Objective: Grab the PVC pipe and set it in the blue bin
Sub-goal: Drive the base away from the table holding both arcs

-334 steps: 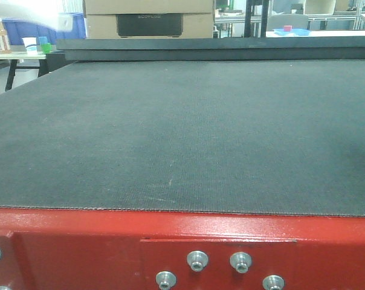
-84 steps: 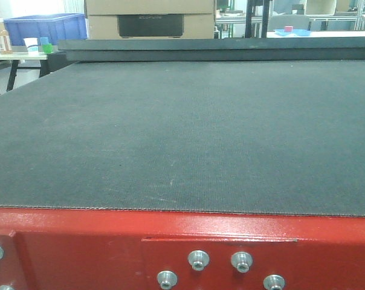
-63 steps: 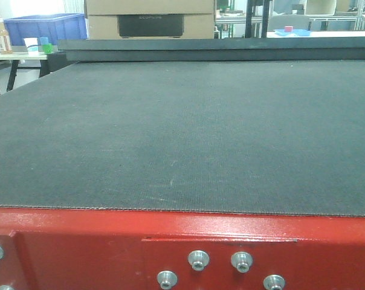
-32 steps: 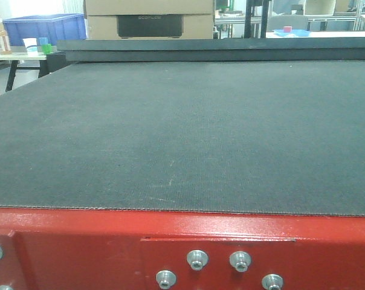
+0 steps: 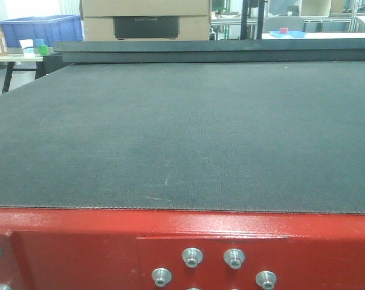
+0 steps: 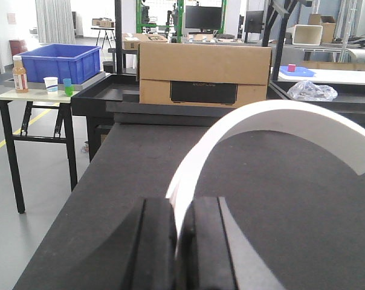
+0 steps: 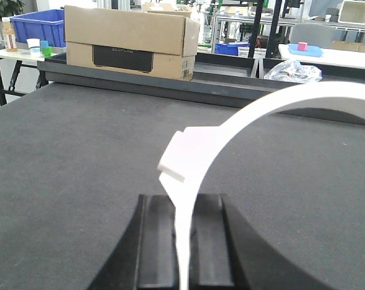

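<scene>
PVC pipe: none lies on the desk (image 5: 182, 139); whether the white pieces in the claws are the pipe, I cannot tell.
Left claw (image 6: 184, 208): jaws pinched tight on a thin white strip (image 6: 261, 118) that arches up and to the right.
Right claw (image 7: 182, 202): likewise closed, on a second white strip (image 7: 279, 99), stepped near the jaws.
Blue bin (image 6: 58, 60): well apart, on a side table (image 6: 25, 95) left of the desk.
Risk: the thin-edge grip may let a strip twist or slip on the long carry.
</scene>
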Available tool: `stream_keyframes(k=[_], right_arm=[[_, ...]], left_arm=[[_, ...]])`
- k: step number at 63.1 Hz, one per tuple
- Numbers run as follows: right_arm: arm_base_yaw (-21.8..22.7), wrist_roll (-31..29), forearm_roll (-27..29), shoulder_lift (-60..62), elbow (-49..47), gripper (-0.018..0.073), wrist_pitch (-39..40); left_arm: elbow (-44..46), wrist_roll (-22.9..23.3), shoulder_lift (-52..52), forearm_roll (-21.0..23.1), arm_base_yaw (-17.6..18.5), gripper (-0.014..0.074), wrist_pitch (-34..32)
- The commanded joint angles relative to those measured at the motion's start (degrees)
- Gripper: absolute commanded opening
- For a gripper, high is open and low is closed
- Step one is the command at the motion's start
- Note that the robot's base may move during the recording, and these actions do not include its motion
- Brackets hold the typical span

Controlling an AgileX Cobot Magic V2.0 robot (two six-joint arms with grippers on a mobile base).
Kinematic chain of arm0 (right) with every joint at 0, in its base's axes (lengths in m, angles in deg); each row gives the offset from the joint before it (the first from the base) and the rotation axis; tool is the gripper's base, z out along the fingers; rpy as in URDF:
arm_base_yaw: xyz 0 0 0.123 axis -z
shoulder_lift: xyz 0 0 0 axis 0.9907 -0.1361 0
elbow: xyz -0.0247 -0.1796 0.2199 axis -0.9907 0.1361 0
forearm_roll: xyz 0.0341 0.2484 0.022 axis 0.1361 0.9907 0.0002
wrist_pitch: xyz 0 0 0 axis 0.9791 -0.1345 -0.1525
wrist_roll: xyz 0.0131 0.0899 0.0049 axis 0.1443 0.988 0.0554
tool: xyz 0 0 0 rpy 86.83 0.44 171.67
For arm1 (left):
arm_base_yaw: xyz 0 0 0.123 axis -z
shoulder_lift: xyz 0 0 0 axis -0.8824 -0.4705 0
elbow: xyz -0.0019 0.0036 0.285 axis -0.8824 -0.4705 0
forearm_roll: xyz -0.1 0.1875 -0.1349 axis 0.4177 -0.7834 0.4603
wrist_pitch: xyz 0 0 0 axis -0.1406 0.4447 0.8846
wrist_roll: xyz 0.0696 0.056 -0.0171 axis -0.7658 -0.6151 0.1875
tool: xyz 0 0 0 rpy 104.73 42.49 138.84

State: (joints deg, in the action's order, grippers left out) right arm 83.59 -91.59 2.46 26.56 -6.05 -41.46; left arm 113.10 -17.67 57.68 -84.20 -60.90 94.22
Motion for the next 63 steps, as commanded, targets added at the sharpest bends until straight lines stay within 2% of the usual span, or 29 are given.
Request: stream_keyframes(k=[1, 63], right_arm=[[0.1, -0.2, -0.6, 0.2, 0.1, -0.0155, 1.5], [0.1, -0.2, -0.6, 0.2, 0.1, -0.0155, 1.5]], left_arm=[[0.1, 0.0, 0.4, 0.1, 0.2, -0.0111, -1.8], [0.1, 0.0, 0.4, 0.1, 0.2, -0.0111, -1.8]])
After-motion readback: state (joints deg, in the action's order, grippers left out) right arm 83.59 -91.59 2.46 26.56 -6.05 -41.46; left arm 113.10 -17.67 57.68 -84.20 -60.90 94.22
